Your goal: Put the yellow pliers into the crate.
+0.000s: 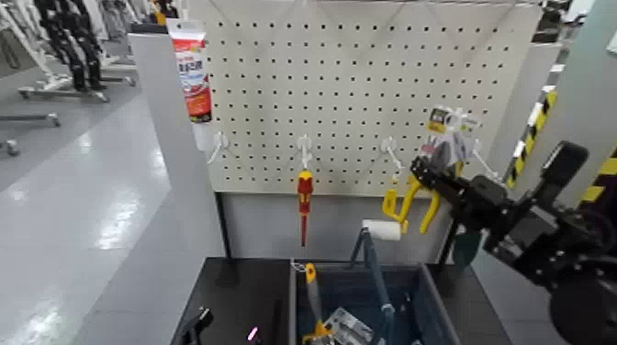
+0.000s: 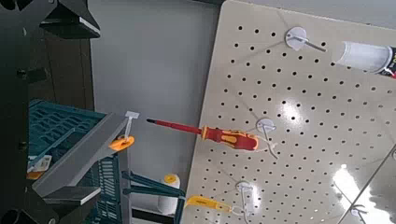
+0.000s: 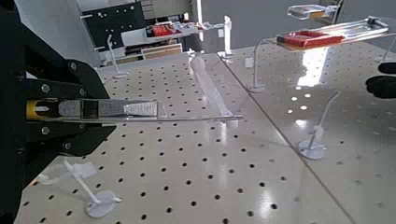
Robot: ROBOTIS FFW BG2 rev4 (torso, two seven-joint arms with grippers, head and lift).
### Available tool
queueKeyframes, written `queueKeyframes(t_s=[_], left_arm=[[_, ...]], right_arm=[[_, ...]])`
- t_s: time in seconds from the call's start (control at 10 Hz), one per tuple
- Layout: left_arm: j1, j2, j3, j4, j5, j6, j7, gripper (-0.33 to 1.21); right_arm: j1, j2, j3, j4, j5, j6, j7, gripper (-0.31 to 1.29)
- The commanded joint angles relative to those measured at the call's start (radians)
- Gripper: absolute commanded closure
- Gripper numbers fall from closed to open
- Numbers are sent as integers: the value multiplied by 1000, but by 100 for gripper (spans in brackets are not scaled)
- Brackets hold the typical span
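Observation:
The yellow pliers (image 1: 411, 203) hang on their printed card (image 1: 448, 126) at the right side of the pegboard, handles down. My right gripper (image 1: 430, 174) reaches in from the right and is shut on the pack just above the handles. In the right wrist view the card (image 3: 140, 110) shows edge-on between my dark fingers (image 3: 47, 84), close to the board. The crate (image 1: 431, 307) stands open below the board on the black table. My left gripper (image 1: 196, 323) is low at the table's front left, away from the crate.
A red-and-yellow screwdriver (image 1: 304, 197) and a red-and-white tube (image 1: 191, 69) hang on the pegboard (image 1: 367, 83). The crate's white-gripped handle stands up from it with other tools inside. Bare hooks (image 3: 313, 140) stick out of the board near the card.

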Motion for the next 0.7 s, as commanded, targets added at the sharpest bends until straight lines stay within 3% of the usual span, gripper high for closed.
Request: queueKeyframes(t_s=[0.1, 0.4, 0.7], left_arm=[[-6, -1, -6, 14, 0, -15, 3, 12], [-15, 1, -19, 34, 6, -37, 9, 12], [-21, 8, -28, 35, 9, -38, 9, 12]], right_arm=[[72, 31, -4, 4, 47, 16, 0, 121], [121, 40, -24, 47, 81, 22, 8, 121], [127, 45, -15, 141, 110, 19, 24, 121]])
